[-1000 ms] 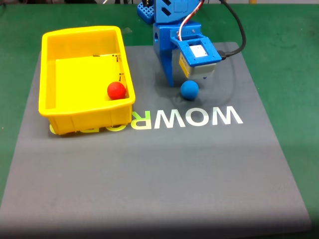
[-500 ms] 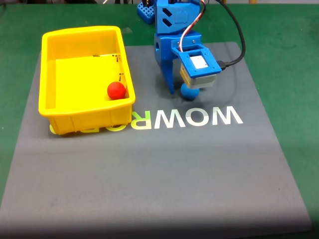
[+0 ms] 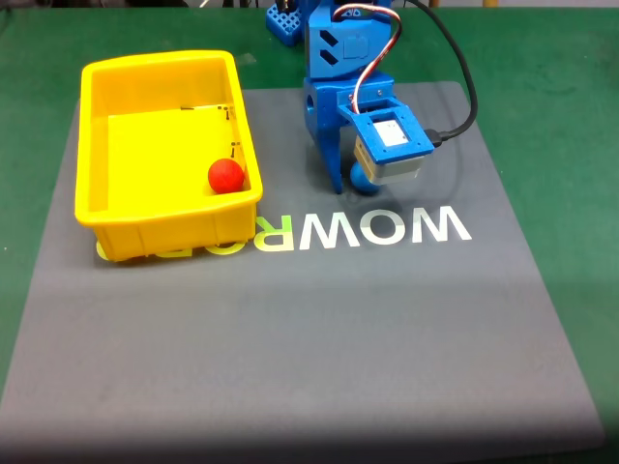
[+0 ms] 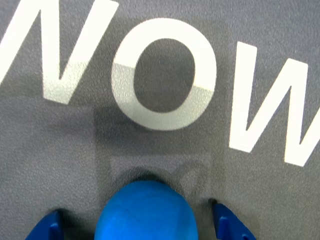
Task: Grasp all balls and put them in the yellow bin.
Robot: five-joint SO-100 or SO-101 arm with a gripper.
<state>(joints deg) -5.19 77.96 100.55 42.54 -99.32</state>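
The blue ball (image 3: 359,178) lies on the grey mat just above the white lettering, mostly covered by the arm's camera block. My gripper (image 3: 363,183) is lowered over it and open. In the wrist view the ball (image 4: 145,210) sits at the bottom centre between the two blue fingertips (image 4: 47,229), with a gap on each side. Neither finger touches it. The red ball (image 3: 226,175) rests inside the yellow bin (image 3: 160,60), in its near right corner. The bin stands at the mat's left rear.
The grey mat (image 3: 309,338) carries large white letters (image 3: 387,228) and lies on a green table (image 3: 561,77). A black cable (image 3: 468,87) loops right of the arm. The arm's blue base (image 3: 286,21) stands at the back edge.
The gripper has come down and shifted slightly right over the blue ball, which now shows only as a sliver under the camera block. The ball, bin and red ball have not moved.
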